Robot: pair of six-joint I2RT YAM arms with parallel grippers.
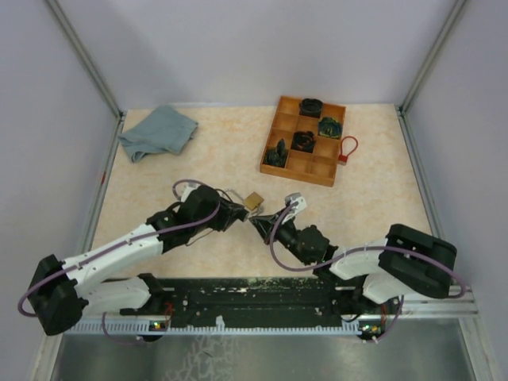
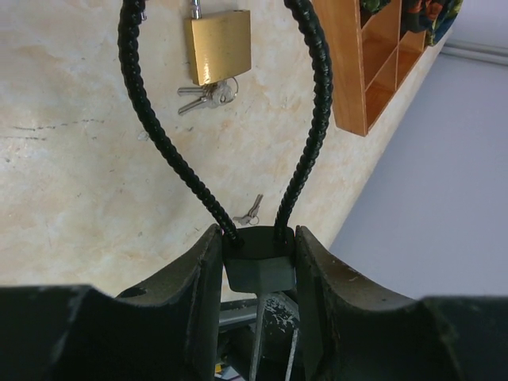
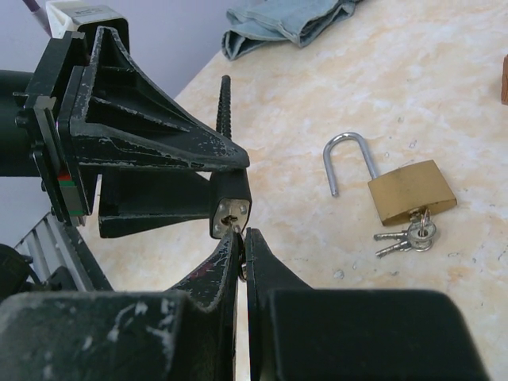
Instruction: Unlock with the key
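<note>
Nearest, the right gripper [image 3: 242, 254] is clamped tight on a small key [image 3: 237, 232]: thin, light, likely slippery, best pinched flat on its bow. Its tip is met at the keyhole of the cable lock [image 3: 231, 213], a stiff, compact body grasped across its sides by the left gripper [image 2: 258, 250], its cable [image 2: 159, 135] looping away. Beyond, 1 brass padlock [image 3: 411, 190] lies open on the table [image 3: 444, 95].
</note>
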